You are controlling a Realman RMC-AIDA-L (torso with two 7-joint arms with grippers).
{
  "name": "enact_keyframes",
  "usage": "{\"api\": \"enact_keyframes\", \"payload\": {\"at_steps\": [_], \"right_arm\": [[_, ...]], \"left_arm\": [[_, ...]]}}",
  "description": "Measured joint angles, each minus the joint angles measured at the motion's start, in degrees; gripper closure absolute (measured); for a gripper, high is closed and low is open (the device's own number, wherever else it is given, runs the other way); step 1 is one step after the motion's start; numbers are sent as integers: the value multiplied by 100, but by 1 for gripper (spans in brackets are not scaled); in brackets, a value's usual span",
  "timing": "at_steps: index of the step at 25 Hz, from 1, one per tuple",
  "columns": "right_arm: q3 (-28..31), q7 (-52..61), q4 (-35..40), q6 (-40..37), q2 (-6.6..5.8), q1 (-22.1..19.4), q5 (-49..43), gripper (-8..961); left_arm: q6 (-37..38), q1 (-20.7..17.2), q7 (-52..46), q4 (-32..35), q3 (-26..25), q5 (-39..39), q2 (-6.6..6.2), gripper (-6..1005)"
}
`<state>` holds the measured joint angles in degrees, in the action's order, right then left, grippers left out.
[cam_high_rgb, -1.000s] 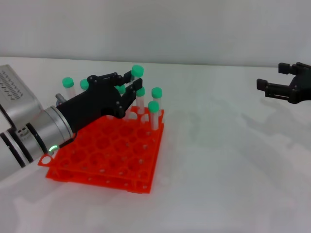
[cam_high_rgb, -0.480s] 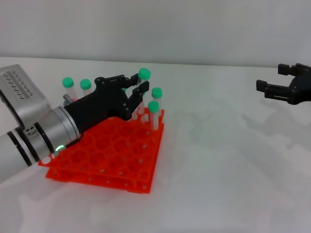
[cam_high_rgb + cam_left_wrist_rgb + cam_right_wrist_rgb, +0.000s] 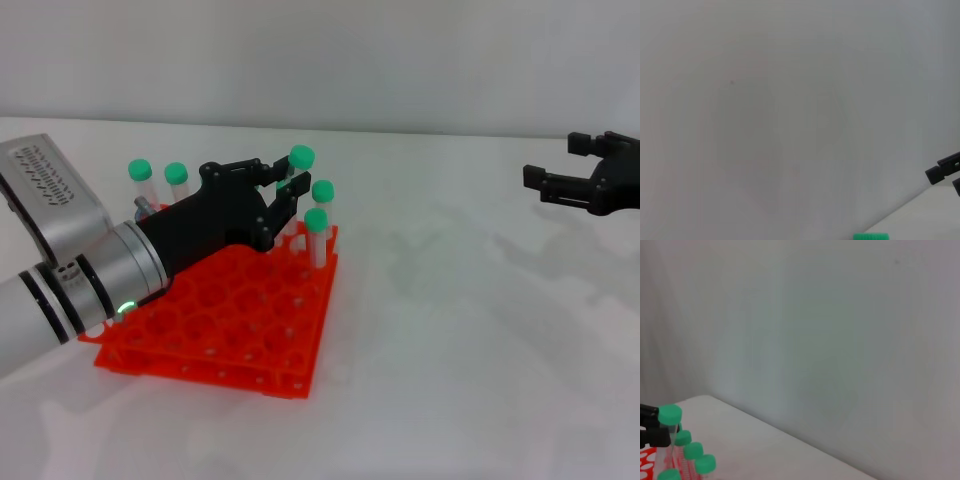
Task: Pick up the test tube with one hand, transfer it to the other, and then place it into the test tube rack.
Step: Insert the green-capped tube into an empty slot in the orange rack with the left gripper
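Left gripper — test tube nudged farther right over rack.

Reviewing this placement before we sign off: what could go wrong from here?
1. The left gripper holds the tube near its green cap above the orange rack; if tilted, its tip may miss a hole.
2. Other capped tubes stand close beside it; the fingers could knock them.
3. The right gripper hangs far off, unable to help.

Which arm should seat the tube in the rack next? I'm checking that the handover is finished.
The left. Its end effector grips the test tube just below the green cap, directly above the far rows of the test tube rack. The right end effector hangs open and empty, far off at the table's right edge.
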<state>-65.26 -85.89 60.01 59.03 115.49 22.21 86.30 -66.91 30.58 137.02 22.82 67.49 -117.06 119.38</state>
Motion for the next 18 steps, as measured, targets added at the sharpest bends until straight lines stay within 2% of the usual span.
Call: {"api": "enact_keyframes", "payload": {"at_steps": [18], "right_arm": [[-5,2,-67,-50,0,68,0,124]], "left_arm": [[7,63,0,-6,80,0,-13,765]]}}
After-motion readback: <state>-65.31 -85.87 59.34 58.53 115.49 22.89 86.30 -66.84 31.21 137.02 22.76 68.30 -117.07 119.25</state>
